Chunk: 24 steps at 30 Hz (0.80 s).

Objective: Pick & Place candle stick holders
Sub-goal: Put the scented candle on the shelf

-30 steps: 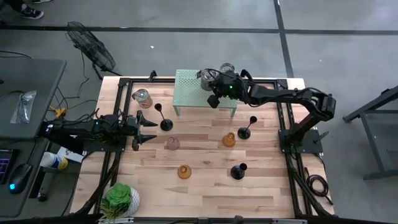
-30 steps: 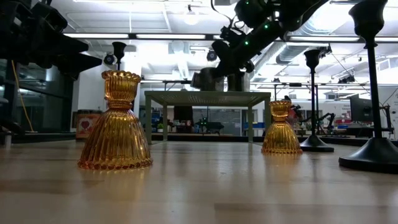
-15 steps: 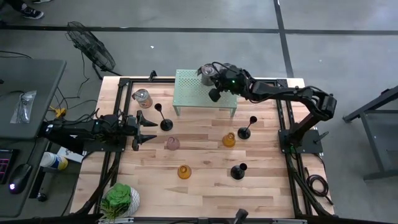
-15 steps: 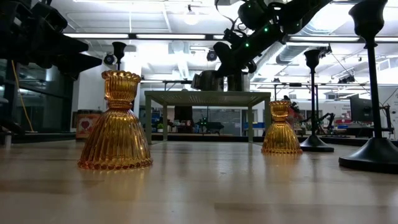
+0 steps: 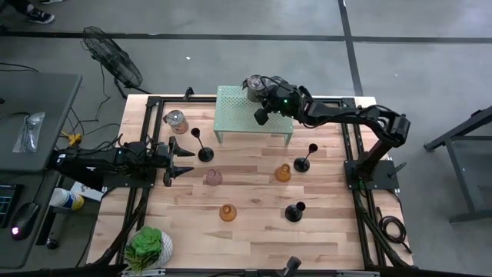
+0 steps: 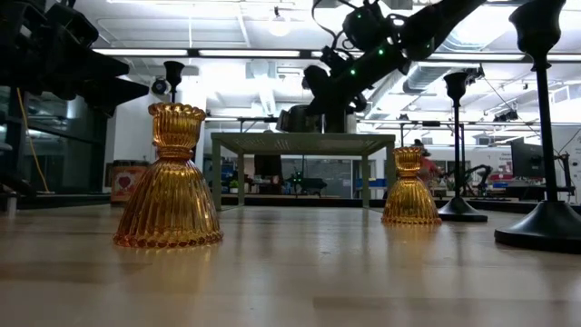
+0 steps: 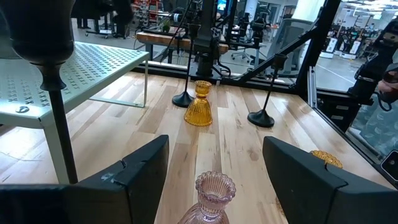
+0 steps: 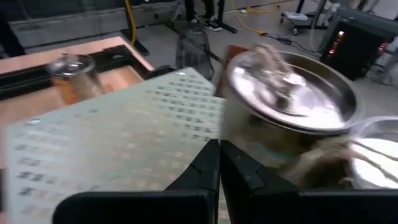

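Three black candle stick holders stand on their round bases on the table. Two amber glass ones and a pink glass one stand between them. My left gripper is open at the table's left. The pink holder stands just ahead of its fingers, untouched. My right gripper is shut and empty above the green perforated stand, right beside a lidded jar. My right gripper's shut fingertips are close against the side of the lidded jar on the stand, coming level from the table's right. The view is blurred, and I cannot tell whether they touch it.
A second lidded jar stands on the stand beside the first. A jar with amber contents stands at the far left of the table. A green plant sits at the near left corner. Black frame rails run along both sides.
My right gripper has moved toward the table's far edge, over the green stand, closer to the jars. My left arm and the candle stick holders have kept still.
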Available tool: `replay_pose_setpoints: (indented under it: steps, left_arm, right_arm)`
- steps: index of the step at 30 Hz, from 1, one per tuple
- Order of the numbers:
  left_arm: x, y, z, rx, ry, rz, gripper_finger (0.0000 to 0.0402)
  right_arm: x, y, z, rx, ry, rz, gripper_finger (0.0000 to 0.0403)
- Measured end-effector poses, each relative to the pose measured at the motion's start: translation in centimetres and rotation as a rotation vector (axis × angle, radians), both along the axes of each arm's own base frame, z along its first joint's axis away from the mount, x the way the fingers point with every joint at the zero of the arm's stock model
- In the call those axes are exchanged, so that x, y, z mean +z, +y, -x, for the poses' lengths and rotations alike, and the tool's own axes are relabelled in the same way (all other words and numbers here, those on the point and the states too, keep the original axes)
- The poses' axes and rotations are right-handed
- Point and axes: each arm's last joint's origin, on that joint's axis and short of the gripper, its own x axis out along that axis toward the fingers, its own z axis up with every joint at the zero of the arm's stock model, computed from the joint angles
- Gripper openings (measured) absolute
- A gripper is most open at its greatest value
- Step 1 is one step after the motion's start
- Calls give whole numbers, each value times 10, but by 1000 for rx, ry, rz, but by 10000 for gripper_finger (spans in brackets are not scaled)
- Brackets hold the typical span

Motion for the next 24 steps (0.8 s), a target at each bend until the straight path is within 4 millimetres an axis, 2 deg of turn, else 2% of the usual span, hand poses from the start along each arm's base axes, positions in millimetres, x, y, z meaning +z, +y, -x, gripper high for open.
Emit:
replay_pose_setpoints:
  steps: [9,13,17,24]
  left_arm:
    - [0,0,0,0,0,0,255]
    - [0,0,0,0,0,0,255]
    - [0,0,0,0,0,0,255]
    - [0,0,0,0,0,0,255]
  right_arm:
    - [2,14,-6,45,-4,0,3]
    - [10,27,-5,69,-16,-13,3]
    - [16,40,3,73,24,-78,3]
    - [29,57,29,106,153,-149,3]
